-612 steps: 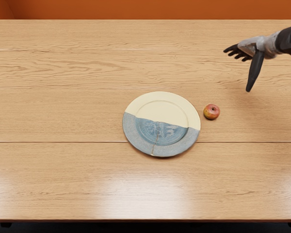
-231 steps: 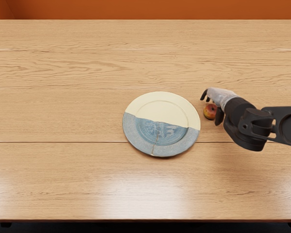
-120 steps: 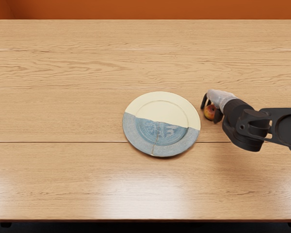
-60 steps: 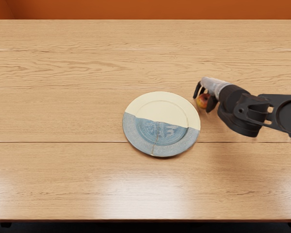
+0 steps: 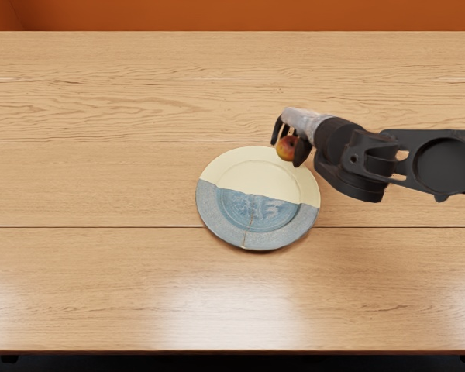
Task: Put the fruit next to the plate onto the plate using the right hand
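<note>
Head view: right robot hand [image 5: 296,130] holding fruit [image 5: 286,146] at plate [image 5: 217,221] rim.
Right robot hand, arm entering from the picture's right, fingers curled and pinching the small red-yellow fruit; fruit held over the far right rim of the cream-and-blue plate, which lies on the wooden table [image 5: 101,116].

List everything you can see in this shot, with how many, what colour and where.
fruit: one, red and yellow, held at the plate's far right edge.
plate: one, cream far half and blue-grey near half, middle of the table.
table: one, light wood, fills most of the view.
wall: one strip, orange, along the top edge.
right robot hand: one, dark fingers and grey back, arm entering from the right edge, closed on the fruit. The left arm is out of view.
</note>
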{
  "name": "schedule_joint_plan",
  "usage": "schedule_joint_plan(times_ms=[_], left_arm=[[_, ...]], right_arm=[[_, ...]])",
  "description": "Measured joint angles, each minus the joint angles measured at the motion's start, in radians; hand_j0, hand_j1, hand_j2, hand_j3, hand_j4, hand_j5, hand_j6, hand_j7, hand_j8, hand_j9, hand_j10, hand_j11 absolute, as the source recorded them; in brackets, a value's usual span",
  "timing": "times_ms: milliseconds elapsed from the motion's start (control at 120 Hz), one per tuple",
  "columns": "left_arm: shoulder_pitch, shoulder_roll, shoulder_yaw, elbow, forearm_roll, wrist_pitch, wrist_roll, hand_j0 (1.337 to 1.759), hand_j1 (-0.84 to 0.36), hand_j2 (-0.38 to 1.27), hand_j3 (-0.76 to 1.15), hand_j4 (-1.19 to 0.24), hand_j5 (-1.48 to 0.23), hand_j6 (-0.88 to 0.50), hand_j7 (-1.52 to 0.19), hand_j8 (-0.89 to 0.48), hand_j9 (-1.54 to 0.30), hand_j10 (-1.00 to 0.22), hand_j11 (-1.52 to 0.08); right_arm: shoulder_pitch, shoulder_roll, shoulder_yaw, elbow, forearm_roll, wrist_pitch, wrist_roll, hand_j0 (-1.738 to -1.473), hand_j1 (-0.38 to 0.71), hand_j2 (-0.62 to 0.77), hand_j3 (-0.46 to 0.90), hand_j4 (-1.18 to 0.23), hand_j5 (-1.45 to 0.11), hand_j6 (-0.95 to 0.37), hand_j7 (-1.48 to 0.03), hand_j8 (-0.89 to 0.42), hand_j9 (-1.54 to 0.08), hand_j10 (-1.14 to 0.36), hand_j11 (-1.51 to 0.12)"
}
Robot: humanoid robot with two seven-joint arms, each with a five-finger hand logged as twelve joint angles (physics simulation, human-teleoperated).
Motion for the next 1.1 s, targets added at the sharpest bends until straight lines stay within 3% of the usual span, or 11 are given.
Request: schedule_joint_plan(times_ms=[208, 458, 867, 992, 1100], left_arm=[[0.000, 0.000, 0.000, 0.000, 0.000, 0.000, 0.000, 1.658, 0.35, 0.00, 0.00, 0.00, 0.00, 0.00, 0.00, 0.00, 0.00, 0.00, 0.00], [0.000, 0.000, 0.000, 0.000, 0.000, 0.000, 0.000, 1.658, 0.35, 0.00, 0.00, 0.00, 0.00, 0.00, 0.00, 0.00, 0.00, 0.00, 0.00], [0.000, 0.000, 0.000, 0.000, 0.000, 0.000, 0.000, 1.658, 0.35, 0.00, 0.00, 0.00, 0.00, 0.00, 0.00, 0.00, 0.00, 0.00, 0.00], [0.000, 0.000, 0.000, 0.000, 0.000, 0.000, 0.000, 1.658, 0.35, 0.00, 0.00, 0.00, 0.00, 0.00, 0.00, 0.00, 0.00, 0.00, 0.00], [0.000, 0.000, 0.000, 0.000, 0.000, 0.000, 0.000, 1.658, 0.35, 0.00, 0.00, 0.00, 0.00, 0.00, 0.00, 0.00, 0.00, 0.00, 0.00]], right_arm=[[0.014, 0.058, 0.027, -0.004, 0.032, 0.001, 0.000, -1.658, 0.31, 0.23, 0.00, -0.57, -0.80, -0.42, -0.77, -0.45, -0.80, -0.57, -0.80], [-0.021, 0.085, 0.034, -0.022, 0.037, -0.004, 0.000, -1.656, 0.27, 0.08, 0.00, -0.58, -0.79, -0.41, -0.77, -0.44, -0.79, -0.58, -0.79], [-0.071, 0.090, 0.036, -0.038, 0.036, -0.008, 0.000, -1.656, 0.25, 0.07, 0.00, -0.57, -0.77, -0.43, -0.75, -0.46, -0.76, -0.57, -0.76], [-0.087, 0.087, 0.094, -0.065, 0.050, 0.017, 0.000, -1.657, 0.01, 0.03, 0.00, -0.34, -0.45, -0.26, -0.45, -0.28, -0.45, -0.34, -0.45], [-0.092, 0.034, 0.198, -0.063, 0.114, 0.139, 0.000, -1.657, -0.12, 0.02, 0.00, -0.21, -0.28, -0.17, -0.28, -0.18, -0.28, -0.21, -0.28]])
